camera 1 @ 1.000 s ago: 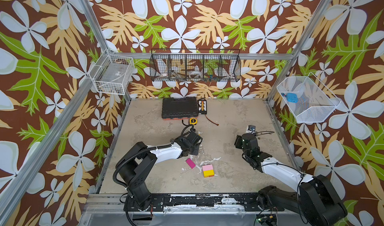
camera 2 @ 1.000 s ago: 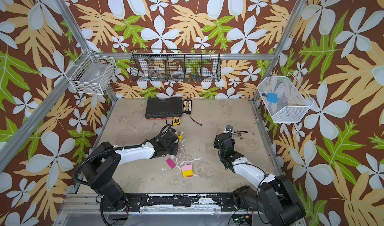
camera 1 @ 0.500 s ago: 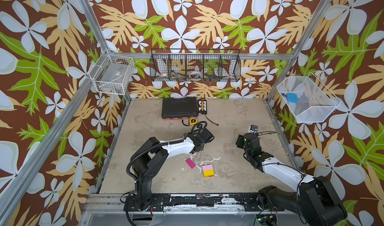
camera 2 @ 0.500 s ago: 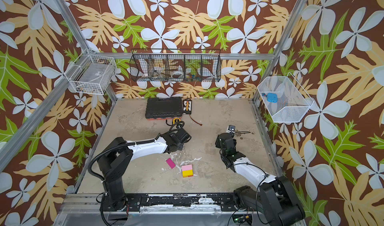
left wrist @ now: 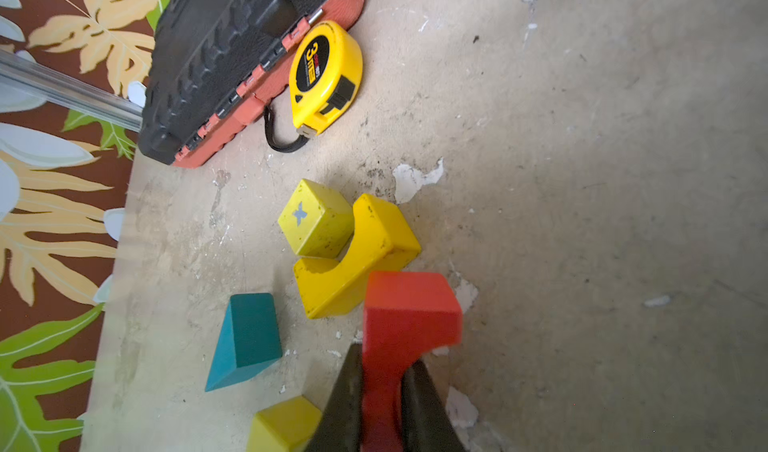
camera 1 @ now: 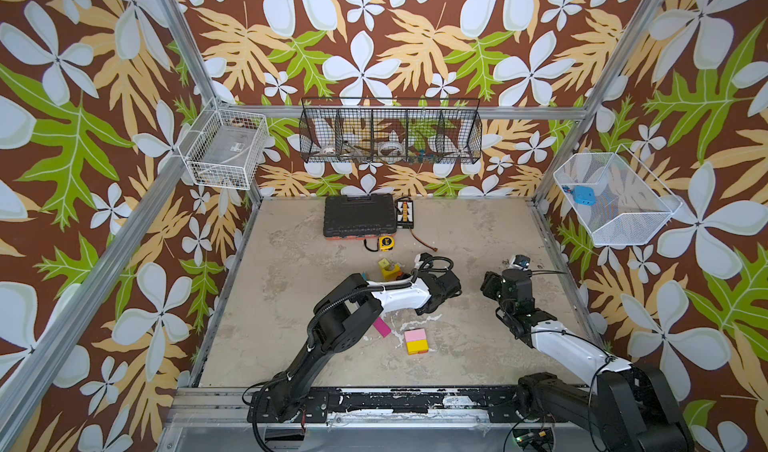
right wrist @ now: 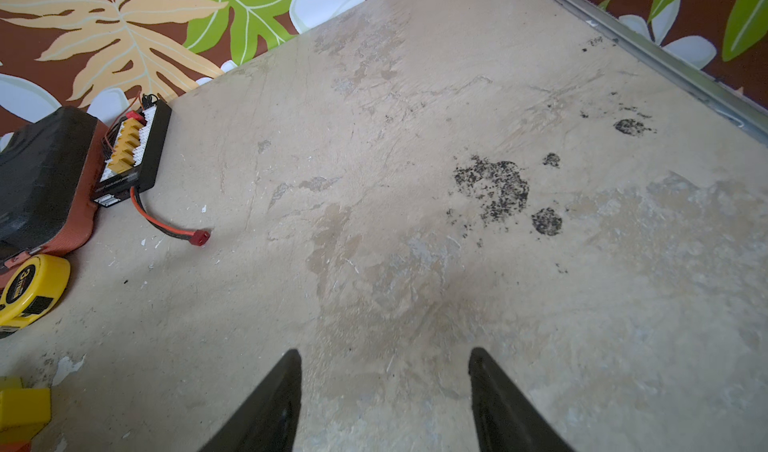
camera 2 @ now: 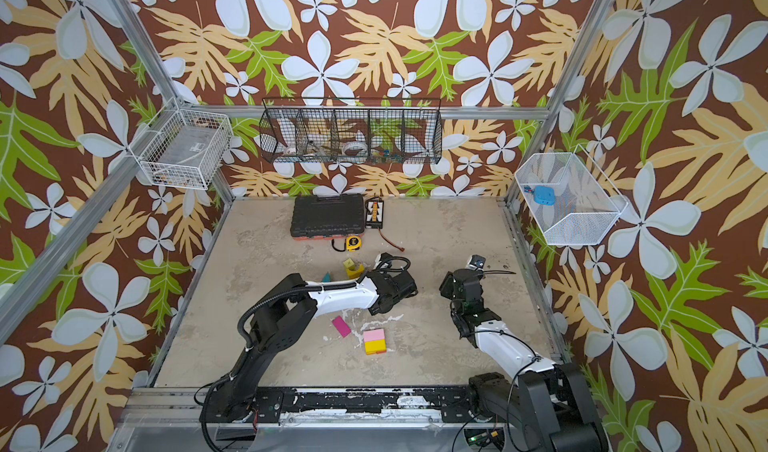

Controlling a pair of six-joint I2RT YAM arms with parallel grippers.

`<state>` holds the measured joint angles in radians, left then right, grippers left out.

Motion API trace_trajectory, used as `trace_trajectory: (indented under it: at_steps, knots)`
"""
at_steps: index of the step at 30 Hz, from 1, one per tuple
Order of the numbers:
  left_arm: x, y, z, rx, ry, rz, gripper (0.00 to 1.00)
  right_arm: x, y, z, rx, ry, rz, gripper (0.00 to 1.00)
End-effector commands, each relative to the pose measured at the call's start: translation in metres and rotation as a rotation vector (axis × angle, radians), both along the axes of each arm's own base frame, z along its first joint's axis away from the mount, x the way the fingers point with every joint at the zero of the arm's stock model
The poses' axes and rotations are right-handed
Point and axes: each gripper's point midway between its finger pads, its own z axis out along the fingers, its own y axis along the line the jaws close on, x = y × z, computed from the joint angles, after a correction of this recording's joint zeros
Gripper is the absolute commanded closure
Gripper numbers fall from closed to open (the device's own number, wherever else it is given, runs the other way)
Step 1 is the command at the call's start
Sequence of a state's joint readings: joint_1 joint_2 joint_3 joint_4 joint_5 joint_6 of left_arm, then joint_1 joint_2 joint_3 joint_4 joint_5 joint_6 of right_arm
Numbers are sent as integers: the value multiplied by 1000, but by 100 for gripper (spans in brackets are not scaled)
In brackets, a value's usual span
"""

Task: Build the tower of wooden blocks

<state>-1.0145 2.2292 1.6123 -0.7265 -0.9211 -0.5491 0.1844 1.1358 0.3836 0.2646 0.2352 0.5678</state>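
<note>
In the left wrist view my left gripper [left wrist: 384, 354] is shut on a red block [left wrist: 409, 312], held above the floor. Beyond it lie a yellow cube [left wrist: 316, 219], a yellow arch [left wrist: 353, 258], a teal wedge [left wrist: 249, 337] and another yellow block [left wrist: 282, 425]. In both top views the left gripper [camera 1: 436, 298] [camera 2: 386, 300] sits mid-floor and hides the red block. The tower [camera 1: 416, 341] [camera 2: 375, 342] is a pink block and a yellow one side by side on a red one, with a magenta brick [camera 1: 381, 327] lying beside it. My right gripper [right wrist: 384, 358] [camera 1: 490, 285] is open and empty over bare floor.
A black tool case [camera 1: 359, 217], a yellow tape measure [camera 1: 386, 243] and a connector board [camera 1: 404, 213] with a red lead lie at the back. Wire baskets [camera 1: 390, 132] hang on the walls. Metal frame rails [camera 1: 552, 254] edge the floor.
My left arm has swung to the right, turning the gripper, with the red block still close to the yellow and teal blocks. The right arm has hardly moved.
</note>
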Motion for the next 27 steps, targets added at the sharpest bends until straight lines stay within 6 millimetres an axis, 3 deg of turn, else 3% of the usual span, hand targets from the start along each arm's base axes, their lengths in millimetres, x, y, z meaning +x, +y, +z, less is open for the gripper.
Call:
trace_trajectory:
  at_steps: [1,16,27]
  knots:
    - [-6,5,-1,57,14,3,100,1,-2,5,19,-26,-12,36]
    - [-23,-20,-23,137,79,-68,98,-1,-12,2,61,-32,-36,36]
    - [-27,-28,-21,169,70,-77,94,-2,-13,2,60,-32,-41,36]
